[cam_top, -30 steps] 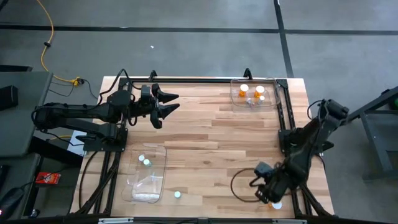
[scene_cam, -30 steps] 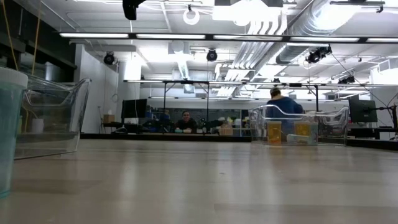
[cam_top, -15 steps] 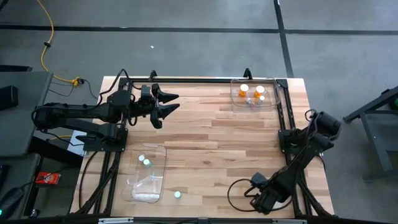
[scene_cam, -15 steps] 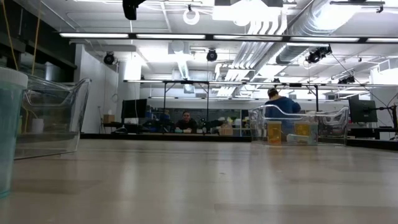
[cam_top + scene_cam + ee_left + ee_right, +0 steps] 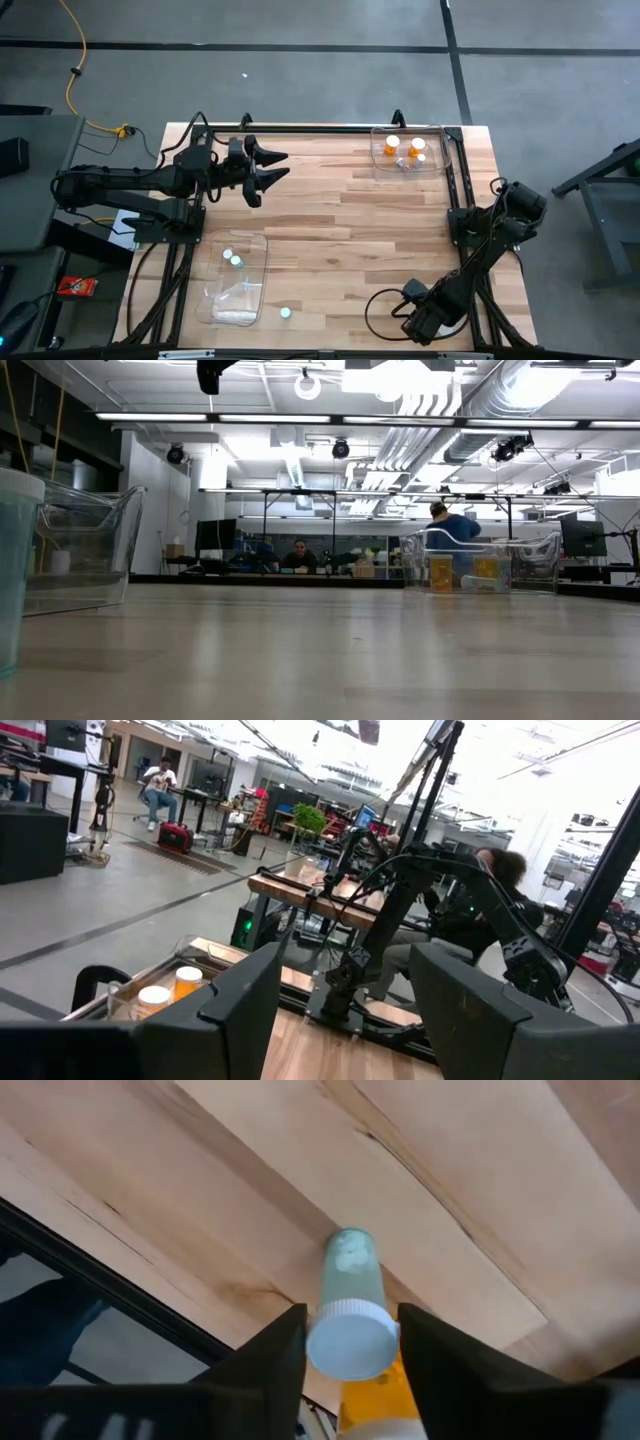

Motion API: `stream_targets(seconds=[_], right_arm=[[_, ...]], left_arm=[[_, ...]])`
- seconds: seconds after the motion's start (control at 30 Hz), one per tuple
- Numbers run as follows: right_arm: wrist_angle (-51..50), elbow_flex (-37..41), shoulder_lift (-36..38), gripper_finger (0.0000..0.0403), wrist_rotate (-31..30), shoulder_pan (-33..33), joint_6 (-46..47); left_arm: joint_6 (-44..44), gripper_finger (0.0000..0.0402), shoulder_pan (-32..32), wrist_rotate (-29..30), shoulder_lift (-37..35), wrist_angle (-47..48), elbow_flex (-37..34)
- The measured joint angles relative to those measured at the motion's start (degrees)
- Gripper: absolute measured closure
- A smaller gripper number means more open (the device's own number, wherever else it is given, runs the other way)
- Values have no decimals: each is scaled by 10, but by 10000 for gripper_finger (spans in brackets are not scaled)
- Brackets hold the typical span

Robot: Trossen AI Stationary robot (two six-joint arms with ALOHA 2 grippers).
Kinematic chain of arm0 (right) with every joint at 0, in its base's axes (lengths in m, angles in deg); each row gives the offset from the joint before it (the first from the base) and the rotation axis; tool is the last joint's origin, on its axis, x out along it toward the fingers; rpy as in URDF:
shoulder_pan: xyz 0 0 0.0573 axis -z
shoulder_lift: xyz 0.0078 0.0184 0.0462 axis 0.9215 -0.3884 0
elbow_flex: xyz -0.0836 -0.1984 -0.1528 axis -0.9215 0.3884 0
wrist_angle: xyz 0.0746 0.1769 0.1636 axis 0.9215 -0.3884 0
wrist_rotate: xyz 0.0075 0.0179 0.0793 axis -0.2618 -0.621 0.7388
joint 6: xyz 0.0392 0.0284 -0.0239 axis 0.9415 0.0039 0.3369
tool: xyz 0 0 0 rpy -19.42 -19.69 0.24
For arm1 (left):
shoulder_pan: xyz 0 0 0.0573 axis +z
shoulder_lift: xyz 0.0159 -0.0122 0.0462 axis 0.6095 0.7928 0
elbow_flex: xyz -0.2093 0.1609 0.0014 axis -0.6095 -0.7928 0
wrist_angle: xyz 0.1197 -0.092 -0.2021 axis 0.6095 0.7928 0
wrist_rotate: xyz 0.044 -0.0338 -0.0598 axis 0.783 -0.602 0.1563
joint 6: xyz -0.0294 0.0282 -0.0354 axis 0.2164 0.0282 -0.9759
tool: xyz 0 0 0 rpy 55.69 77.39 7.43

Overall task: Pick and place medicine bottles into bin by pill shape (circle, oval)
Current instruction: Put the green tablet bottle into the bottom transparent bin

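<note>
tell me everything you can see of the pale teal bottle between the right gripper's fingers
The pale teal bottle is a small see-through plastic cylinder with a white cap. It stands upright on the wooden table near the edge, cap pointing toward the camera. Something pale shows through its far end. The right gripper has a dark finger on each side of the cap, close against it. An orange bottle is right beside it, partly hidden.

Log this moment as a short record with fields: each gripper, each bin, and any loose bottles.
left gripper: open, hovering over the table's far left, holding nothing
right gripper: at the table's near right edge, fingers on either side of a pale teal bottle standing on the wood
orange bottle: is right beside the teal one
far-right bin: orange bottles inside
near-left bin: two white-capped bottles
loose bottle: stands beside the near-left bin
</note>
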Motion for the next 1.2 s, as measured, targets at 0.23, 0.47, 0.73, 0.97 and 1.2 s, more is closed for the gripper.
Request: stream_targets(seconds=[0.23, 0.47, 0.73, 0.97, 1.2], right_arm=[[-107, -17, 83, 312, -94, 14, -74], [-129, -21, 228, 312, -326, 127, -241], [147, -21, 284, 311, -320, 343, -657], [354, -21, 264, 311, -187, 460, -831], [378, -21, 259, 311, -120, 489, -862]], left_arm=[[0, 190, 0, 0, 0, 0, 0], [0, 190, 0, 0, 6, -1, 0], [16, 189, -28, -13, 36, -2, 1], [51, 165, -70, -15, 91, 48, 50], [93, 114, -70, 1, 145, 59, 94]])
